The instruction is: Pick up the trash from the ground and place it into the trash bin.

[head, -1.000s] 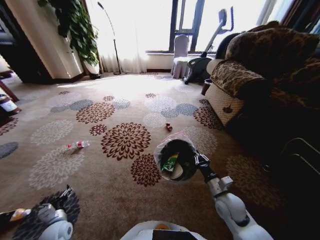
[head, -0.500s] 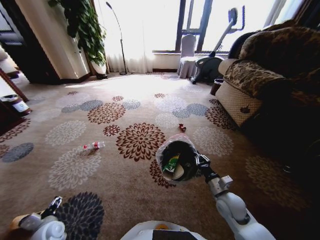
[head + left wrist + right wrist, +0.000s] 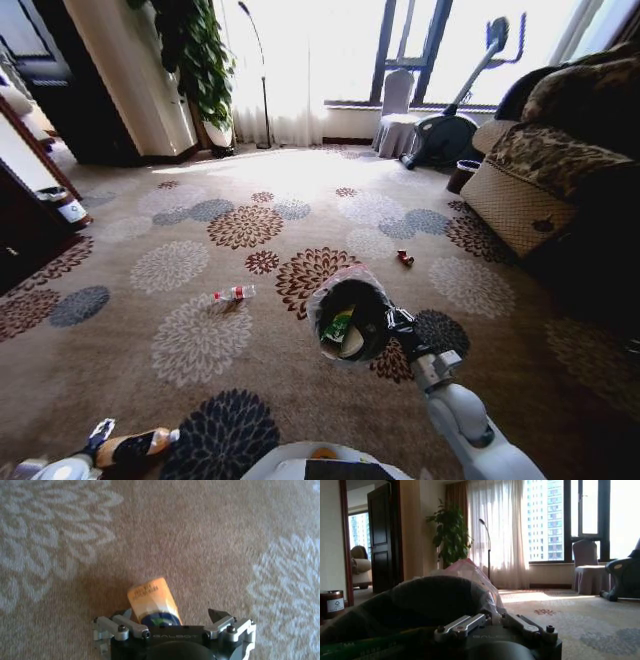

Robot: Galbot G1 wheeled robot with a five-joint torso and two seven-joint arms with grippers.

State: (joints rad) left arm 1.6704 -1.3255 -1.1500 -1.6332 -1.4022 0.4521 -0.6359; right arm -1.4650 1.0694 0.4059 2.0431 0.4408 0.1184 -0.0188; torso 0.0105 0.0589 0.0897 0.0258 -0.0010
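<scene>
My right gripper [image 3: 398, 325] is shut on the rim of the trash bin [image 3: 350, 318], a black bucket with a whitish-pink liner, and holds it above the carpet. A green wrapper [image 3: 339, 325] and a white piece lie inside. In the right wrist view the bin [image 3: 435, 600] bulks right in front of the gripper [image 3: 492, 620]. A clear bottle with a red label [image 3: 232, 295] lies left of the bin, and a tiny red bit [image 3: 405, 258] lies beyond it. My left gripper [image 3: 170, 615] hangs open low over an orange-yellow bottle [image 3: 152, 598] on the carpet, which also shows in the head view [image 3: 135, 449].
A patterned sofa [image 3: 560, 190] stands on the right, with a small dark pot [image 3: 463, 175] beside it. At the back are an exercise bike [image 3: 455, 120], a covered chair [image 3: 398, 110], a floor lamp [image 3: 262, 75] and a plant [image 3: 200, 60]. Dark furniture [image 3: 20, 235] and a brown can [image 3: 65, 205] stand on the left.
The camera has swung left, so the whole room shifted right in the picture. My left gripper has dropped lower, close to the orange-yellow bottle. The right gripper still holds the bin.
</scene>
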